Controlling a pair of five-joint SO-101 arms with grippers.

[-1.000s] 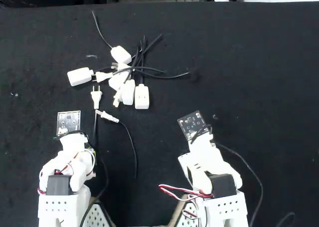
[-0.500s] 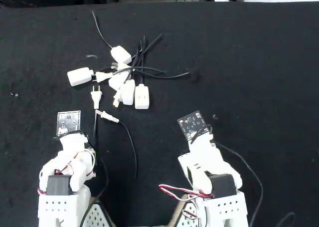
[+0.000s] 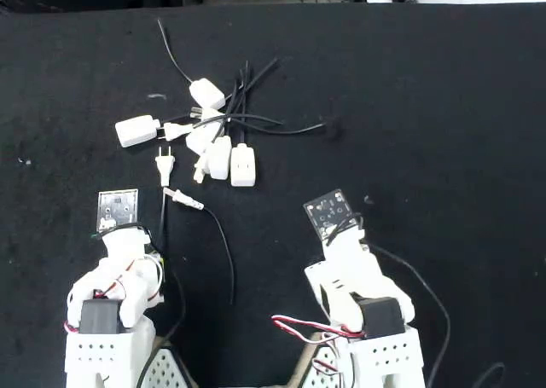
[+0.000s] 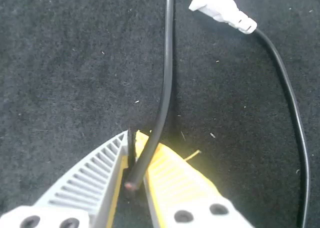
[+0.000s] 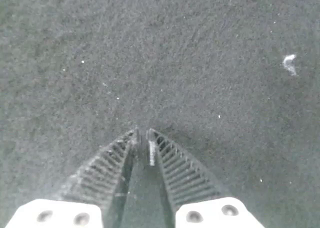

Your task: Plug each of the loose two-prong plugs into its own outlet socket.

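Plugs point(image 3: 164, 162) and outlet sockets point(image 3: 243, 165), smooth white plastic blocks on thin black cords point(image 4: 167, 77), lie in a loose tangle on the matte black cloth point(image 3: 426, 107) well beyond the left gripper point(image 4: 132, 135); two small flat plugs lie close together nearer to it. The left gripper's ribbed fingers, one grey and one yellow, meet at the tips, with a glossy cord crossing the yellow one, pinched or not is unclear. Beside the left gripper, the right gripper point(image 5: 142, 134) has its dark ribbed fingers pressed together above the fuzzy cloth.
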